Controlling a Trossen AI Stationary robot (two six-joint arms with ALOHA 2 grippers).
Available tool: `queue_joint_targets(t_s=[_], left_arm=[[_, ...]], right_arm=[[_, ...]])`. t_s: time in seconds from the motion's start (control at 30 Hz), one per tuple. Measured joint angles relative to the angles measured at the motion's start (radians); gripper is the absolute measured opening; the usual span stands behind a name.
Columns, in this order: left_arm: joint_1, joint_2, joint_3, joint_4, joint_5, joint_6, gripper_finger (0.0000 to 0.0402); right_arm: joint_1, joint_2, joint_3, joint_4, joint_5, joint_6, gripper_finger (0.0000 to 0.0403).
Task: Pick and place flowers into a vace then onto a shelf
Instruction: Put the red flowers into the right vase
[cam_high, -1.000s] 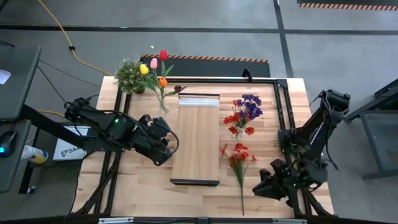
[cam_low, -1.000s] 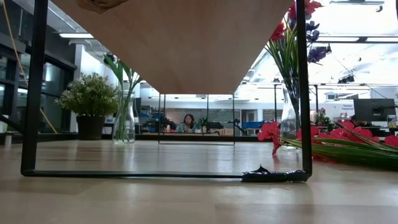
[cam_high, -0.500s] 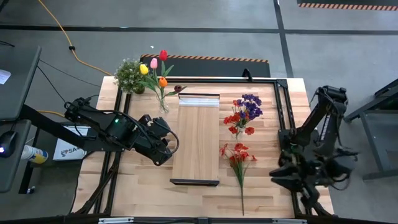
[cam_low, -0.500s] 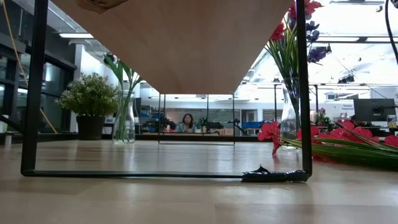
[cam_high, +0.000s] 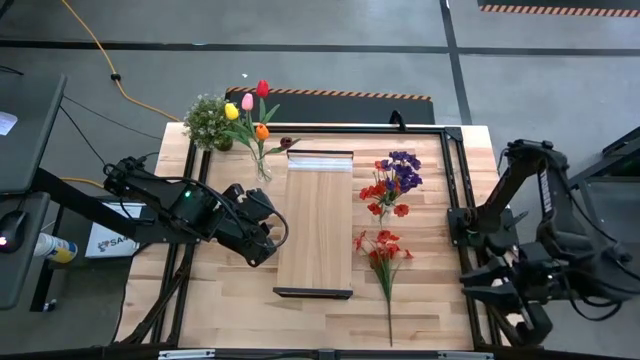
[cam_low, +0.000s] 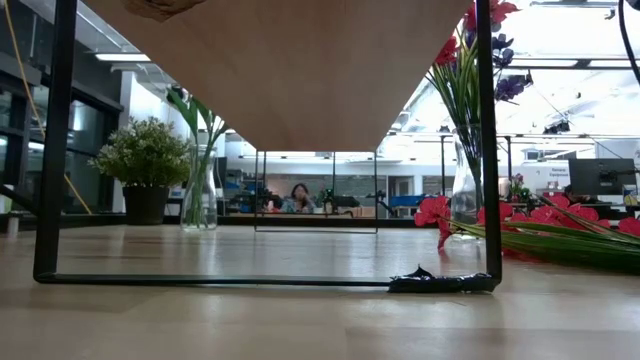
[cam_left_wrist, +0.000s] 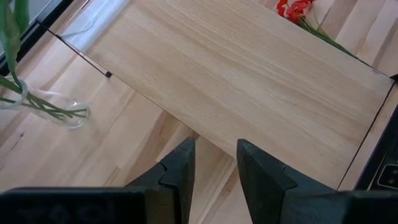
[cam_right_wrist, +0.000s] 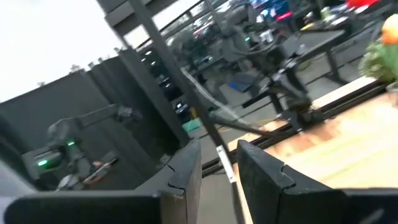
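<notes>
Since the earlier frames the right arm has swung outward, carrying the right gripper from over the table's near right corner to a spot high over the table's right margin; the left arm and everything on the table have stayed put. The planked tabletop carries a black metal frame around its working area. In the middle lies the shelf, a long light-wood board with a pale strip at its far end and a dark edge at the near end, nothing resting on it. The left gripper hovers just beside the shelf's left long edge, pointing at it; in its wrist view its fingers stand a narrow gap apart with nothing between them, the board edge just beyond. The right gripper's fingers show the same narrow gap, empty, aimed at the room beyond the table. Tulips in yellow, pink, red and orange stand in a clear glass vase off the shelf's far left corner, next to a bushy potted plant. Right of the shelf a second bunch, purple and red, stands in another vase, and a red spray lies flat on the table near it, its stem pointing toward the near edge.
</notes>
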Motion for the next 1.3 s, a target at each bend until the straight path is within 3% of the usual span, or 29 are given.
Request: queue_joint_targets(t_s=[0.2, 0.4, 0.67, 0.9, 1.3], left_arm=[[0.0, 0.0, 0.0, 0.0, 0.0, 0.0, 0.0152], [0.0, 0.0, 0.0, 0.001, 0.0, 0.0, 0.0152], [0.0, 0.0, 0.0, 0.002, 0.005, -0.019, 0.0152], [0.0, 0.0, 0.0, 0.001, 0.01, -0.024, 0.0152], [0.0, 0.0, 0.0, 0.001, 0.007, -0.025, 0.0152]], right_arm=[[-0.069, 0.0, 0.02, -0.23, -0.138, 0.25, 0.0094], [-0.225, 0.0, 0.008, -0.528, -0.415, 0.621, 0.0094], [-0.429, 0.0, 0.007, -0.773, -0.73, 0.863, 0.0094], [-0.517, 0.0, 0.007, -1.024, -0.98, 1.083, 0.0094], [-0.554, 0.014, -0.031, -1.064, -1.163, 1.255, 0.0094]])
